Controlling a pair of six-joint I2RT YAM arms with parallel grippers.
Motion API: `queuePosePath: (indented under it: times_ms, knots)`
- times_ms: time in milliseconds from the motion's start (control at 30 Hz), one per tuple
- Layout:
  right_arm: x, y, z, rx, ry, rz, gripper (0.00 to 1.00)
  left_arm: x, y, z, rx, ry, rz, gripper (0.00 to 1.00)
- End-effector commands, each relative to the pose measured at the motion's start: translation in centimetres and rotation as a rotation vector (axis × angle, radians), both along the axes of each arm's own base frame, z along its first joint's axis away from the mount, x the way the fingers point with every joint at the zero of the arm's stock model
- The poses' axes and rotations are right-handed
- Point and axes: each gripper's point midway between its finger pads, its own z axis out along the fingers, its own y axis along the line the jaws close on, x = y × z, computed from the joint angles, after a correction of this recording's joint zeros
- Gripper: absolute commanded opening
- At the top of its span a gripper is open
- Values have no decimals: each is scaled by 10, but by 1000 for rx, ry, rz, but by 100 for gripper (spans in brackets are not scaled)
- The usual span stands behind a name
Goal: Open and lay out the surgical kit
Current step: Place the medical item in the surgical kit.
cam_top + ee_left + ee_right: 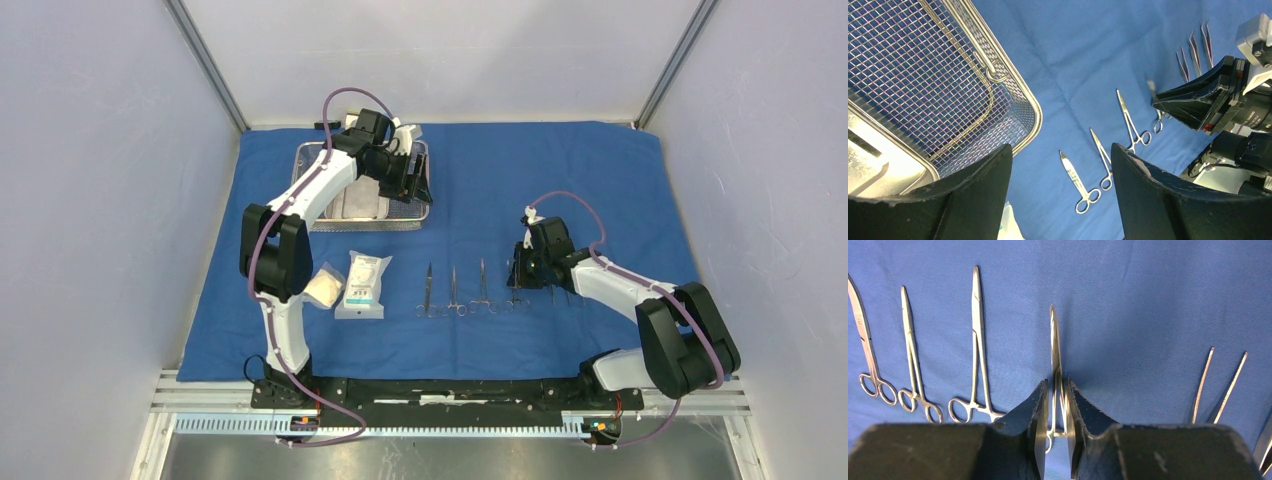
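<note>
The blue cloth (pixel 560 180) lies spread flat, and the kit is set out on it. The wire-mesh basket (pixel 1034 107) sits at the far left with the steel pan (pixel 878 150) inside it. Nearer the arms lie the white and green packets (pixel 362 285), with a row of slim instruments to their right.

The left tool (pixel 1061 150) hangs above the basket's corner. Its fingers are spread wide with nothing between them – released.

The right tool (pixel 1055 385) is low over the row, its fingers (pixel 1035 415) drawn in narrowly on either side of the fourth instrument (pixel 1053 335). That instrument's point reaches the cloth. Whether the pads press on the steel or stand just off it I cannot tell – the gaps are too thin to read.

To its left lie the scissors (pixel 868 355) and two clamps (pixel 978 340), parallel and apart. To its right lie three forceps (pixel 1218 385).
</note>
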Motion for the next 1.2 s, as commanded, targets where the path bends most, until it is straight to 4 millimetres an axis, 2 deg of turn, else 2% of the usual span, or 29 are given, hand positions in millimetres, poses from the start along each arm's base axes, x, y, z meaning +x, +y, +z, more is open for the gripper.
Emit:
queuePosePath:
  times_ms: [0,300,567,767,900,1000,1100,1167]
  knots:
    - [-2,0,-3,-5,-8,2,26,1,1,24,-4,-113,-47,79]
    - [2,0,5,-2,-43,15,28,-2,3,27,-1,-123,-52,79]
    - [29,-7,51,-76,-235,92,31,-3,3,37,-8,-148,-57,79]
    - [38,1,82,-35,-353,150,39,0,4,38,-8,-156,-55,80]
    - [44,-4,102,-139,-456,311,42,0,5,44,-14,-166,-52,80]
    - [46,-6,110,-214,-537,446,41,1,7,51,-19,-182,-47,80]
    - [44,0,109,-225,-607,552,41,4,12,57,-23,-198,-31,81]
    - [43,2,100,-230,-619,594,39,6,16,60,-22,-215,-14,82]
